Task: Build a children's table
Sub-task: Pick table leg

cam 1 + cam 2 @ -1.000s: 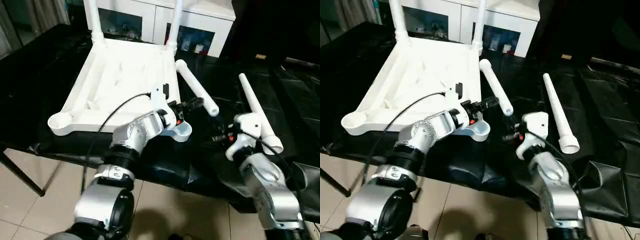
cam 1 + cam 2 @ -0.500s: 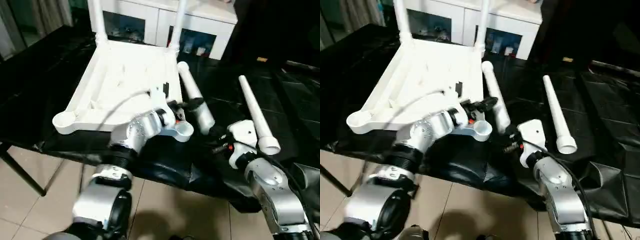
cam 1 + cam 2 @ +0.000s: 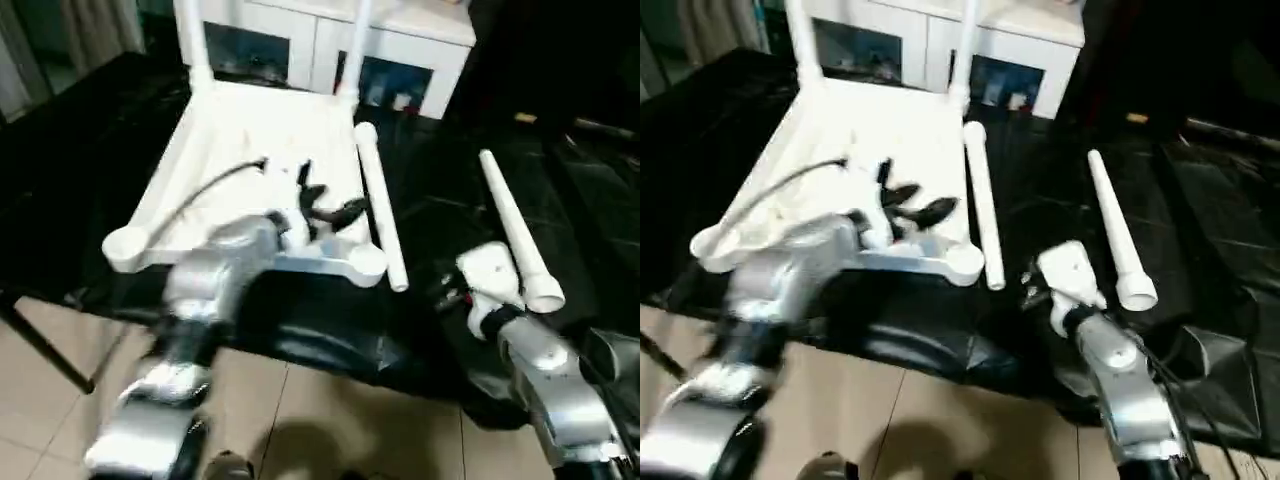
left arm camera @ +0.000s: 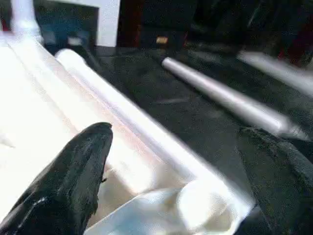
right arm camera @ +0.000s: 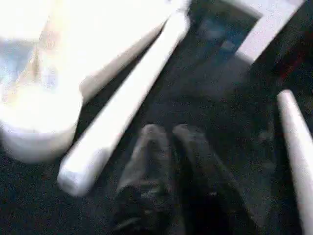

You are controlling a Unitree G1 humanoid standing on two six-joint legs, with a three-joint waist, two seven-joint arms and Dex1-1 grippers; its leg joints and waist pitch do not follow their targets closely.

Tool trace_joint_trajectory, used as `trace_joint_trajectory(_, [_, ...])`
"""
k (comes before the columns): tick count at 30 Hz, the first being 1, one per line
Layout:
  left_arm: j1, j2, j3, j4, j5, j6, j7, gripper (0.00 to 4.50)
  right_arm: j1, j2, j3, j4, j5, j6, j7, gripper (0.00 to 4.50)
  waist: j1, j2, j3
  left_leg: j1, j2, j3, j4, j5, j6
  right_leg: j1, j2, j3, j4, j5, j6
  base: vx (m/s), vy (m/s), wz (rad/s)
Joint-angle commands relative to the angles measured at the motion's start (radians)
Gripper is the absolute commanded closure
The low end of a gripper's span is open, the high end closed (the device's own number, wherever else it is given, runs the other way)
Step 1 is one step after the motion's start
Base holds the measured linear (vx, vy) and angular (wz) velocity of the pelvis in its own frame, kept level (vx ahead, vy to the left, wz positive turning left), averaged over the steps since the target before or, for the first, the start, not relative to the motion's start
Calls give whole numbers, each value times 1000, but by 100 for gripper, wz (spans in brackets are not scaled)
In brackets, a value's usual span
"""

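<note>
Lying upside down on the black-covered tabletop (image 3: 90,170), the children's table (image 3: 250,150) shows no readable writing. Its two fitted legs rise at twelve o'clock before a white cabinet (image 3: 400,50). Since a second ago, one loose leg (image 3: 380,205) has swung alongside the table's three o'clock edge; another loose leg (image 3: 515,230) lies farther right. The left gripper (image 3: 908,203) has lifted over the ribbed underside, jaws wide apart. The right gripper (image 5: 168,147) hovers nearby, jaws nearly together. Beige floor tiles (image 3: 330,420) show below.
</note>
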Motion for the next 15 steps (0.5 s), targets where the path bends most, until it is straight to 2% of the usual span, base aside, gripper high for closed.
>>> trace_joint_trajectory(1, [40, 29, -48, -67, 58, -58, -31, 0, -51, 19, -75, 4, 73, 20, -17, 374, 1, 16, -87, 20, 17, -4, -75, -275, 5, 49, -65, 40, -77, -341, -91, 0, 0, 0])
trace_joint_trajectory(2, [47, 31, -48, -74, 59, -62, -32, 0, -61, 24, -85, 9, 86, 29, -18, 374, -8, 12, -86, 16, 17, -3, -77, -278, 1, 52, -63, 40, -76, -341, -96, 0, 0, 0])
trace_joint_trajectory(3, [77, 38, -47, -106, 59, -73, -33, 0, -99, 46, -121, 30, 134, 64, -21, 367, -8, 15, -88, 23, 18, -3, -76, -287, -3, 50, -65, 40, -74, -345, -102, 0, 0, 0])
trace_joint_trajectory(4, [102, 38, -43, -142, 49, -80, -37, 0, -146, 50, -144, 73, 171, 121, -9, 363, -10, 15, -86, 22, 18, -3, -77, -295, -4, 48, -63, 40, -77, -355, -104, 0, 0, 0])
trace_joint_trajectory(5, [112, 38, -42, -155, 44, -82, -38, 0, -165, 51, -152, 90, 185, 143, -4, 349, -10, 18, -89, 26, 19, -4, -77, -302, -11, 48, -64, 39, -74, -353, -116, 0, 0, 0])
trace_joint_trajectory(6, [135, 45, -48, -185, 47, -98, -41, 0, -225, 42, -163, 161, 203, 181, 10, 333, -10, 19, -88, 26, 18, -3, -76, -306, -13, 47, -62, 39, -76, -351, -119, 0, 0, 0])
trace_joint_trajectory(7, [158, 55, -59, -208, 59, -117, -43, 0, -310, 30, -172, 270, 219, 208, 35, 324, -13, 7, -89, 24, 19, -3, -77, -301, -17, 50, -62, 37, -71, -342, -127, 0, 0, 0])
trace_joint_trajectory(8, [167, 62, -68, -215, 70, -128, -43, 0, -360, 24, -176, 339, 227, 217, 53, 324, -18, 9, -87, 20, 16, -2, -77, -309, -24, 52, -61, 36, -73, -363, -131, 0, 0, 0])
trace_joint_trajectory(9, [179, 72, -79, -221, 91, -150, -40, 0, -460, 27, -207, 495, 264, 218, 97, 322, -16, 5, -88, 24, 15, 3, -72, -308, -25, 48, -64, 39, -77, -375, -124, 0, 0, 0])
trace_joint_trajectory(10, [181, 68, -76, -221, 92, -153, -33, 0, -509, 25, -213, 588, 264, 207, 122, 310, -18, 8, -91, 28, 14, 3, -68, -314, -24, 44, -67, 39, -73, -382, -130, 0, 0, 0])
trace_joint_trajectory(11, [181, 68, -76, -221, 92, -153, -32, 0, -509, 25, -213, 589, 264, 207, 122, 310, -20, 2, -89, 20, 11, 4, -67, -304, -24, 49, -66, 37, -74, -406, -124, 0, 0, 0])
trace_joint_trajectory(12, [183, 60, -73, -227, 90, -150, -26, 0, -583, 23, -229, 732, 262, 197, 144, 293, -16, -1, -90, 25, 13, 8, -66, -293, -20, 45, -70, 39, -79, -418, -116, 0, 0, 0])
trace_joint_trajectory(14, [185, 57, -72, -234, 90, -146, -26, 0, -614, 23, -240, 789, 266, 197, 147, 280, -16, 3, -92, 22, 15, 6, -66, -277, -25, 47, -70, 37, -74, -403, -127, 0, 0, 0])
trace_joint_trajectory(15, [186, 58, -74, -239, 93, -144, -30, 0, -640, 21, -245, 834, 264, 193, 146, 264, -12, 0, -91, 23, 17, 8, -67, -266, -23, 44, -68, 38, -74, -379, -130, 0, 0, 0])
